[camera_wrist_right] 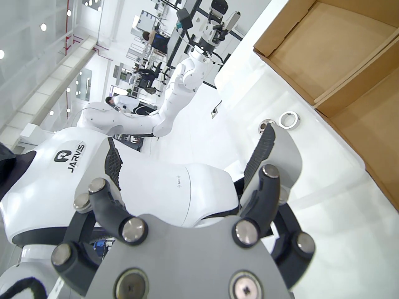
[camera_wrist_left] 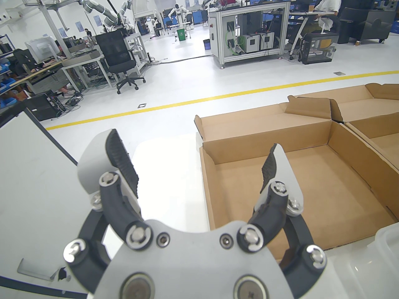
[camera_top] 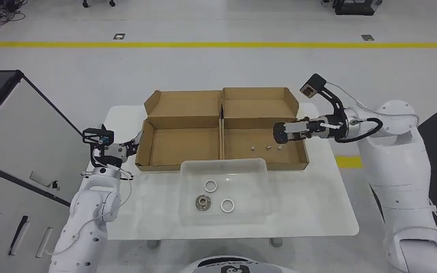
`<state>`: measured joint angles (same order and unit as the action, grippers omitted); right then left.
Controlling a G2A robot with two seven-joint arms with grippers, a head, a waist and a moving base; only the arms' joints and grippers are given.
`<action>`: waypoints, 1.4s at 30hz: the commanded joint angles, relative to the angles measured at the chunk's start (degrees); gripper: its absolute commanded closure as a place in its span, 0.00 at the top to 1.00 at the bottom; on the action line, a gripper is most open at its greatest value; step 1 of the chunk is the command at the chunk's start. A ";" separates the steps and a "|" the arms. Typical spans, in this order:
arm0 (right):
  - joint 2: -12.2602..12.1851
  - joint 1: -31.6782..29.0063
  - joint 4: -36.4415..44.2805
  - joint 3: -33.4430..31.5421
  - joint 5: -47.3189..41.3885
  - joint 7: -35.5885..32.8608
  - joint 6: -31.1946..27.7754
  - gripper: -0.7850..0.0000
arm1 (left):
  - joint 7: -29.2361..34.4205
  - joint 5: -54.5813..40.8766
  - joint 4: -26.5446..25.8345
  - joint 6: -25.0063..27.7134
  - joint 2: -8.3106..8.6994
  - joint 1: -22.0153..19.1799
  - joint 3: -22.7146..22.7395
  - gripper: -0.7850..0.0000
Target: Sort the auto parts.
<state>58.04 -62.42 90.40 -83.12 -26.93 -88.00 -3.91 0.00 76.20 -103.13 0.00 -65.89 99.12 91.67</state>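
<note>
Two open cardboard boxes sit side by side, the left box [camera_top: 181,145] bare inside and the right box [camera_top: 265,153] holding a few small metal pieces [camera_top: 270,145]. In front of them a clear plastic bin [camera_top: 254,166] holds two white rings [camera_top: 211,185] [camera_top: 228,205] and a flanged metal part [camera_top: 202,202]. My left gripper [camera_top: 135,146] [camera_wrist_left: 194,154] is open and holds nothing, just outside the left box's [camera_wrist_left: 311,182] outer wall. My right gripper [camera_top: 278,132] [camera_wrist_right: 190,138] hovers open over the right box; beyond it lie a white ring [camera_wrist_right: 289,119] and the metal part [camera_wrist_right: 265,125].
The white table [camera_top: 321,198] has free room right of the bin and along its left side [camera_top: 126,205]. Both box lids [camera_top: 184,104] stand folded back at the far side. A bin corner [camera_wrist_left: 386,244] lies beside the left box.
</note>
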 commanded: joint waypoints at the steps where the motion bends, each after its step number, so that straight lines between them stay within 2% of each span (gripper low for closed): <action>1: -0.69 -0.57 -0.03 -0.73 -2.61 0.00 0.01 1.00 | 0.00 0.00 0.00 0.00 0.00 0.00 0.00 1.00; 4: -1.60 -1.22 -0.25 -1.56 -6.51 0.00 -0.07 1.00 | 0.00 0.00 0.00 0.00 0.00 0.00 0.00 1.00; 25: -1.60 -1.22 -0.25 -1.56 -6.51 0.00 -0.07 1.00 | 0.14 0.33 -0.46 0.73 0.02 -0.19 -0.26 1.00; 28: -1.60 -1.22 -0.25 -1.56 -6.51 0.00 -0.07 1.00 | 2.81 2.39 -2.96 5.03 0.27 -1.03 -0.81 1.00; 33: -1.60 -1.22 -0.25 -1.56 -6.51 0.00 -0.07 1.00 | 15.14 6.31 -7.31 13.65 0.71 -2.54 -3.86 1.00; 42: -1.60 -1.22 -0.25 -1.56 -6.51 0.00 -0.07 1.00 | 27.32 3.14 -13.40 21.79 0.78 -5.96 -8.14 1.00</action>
<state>56.44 -63.64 90.15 -84.68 -33.44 -88.00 -3.97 25.56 80.04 -115.88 20.43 -65.16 93.56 83.87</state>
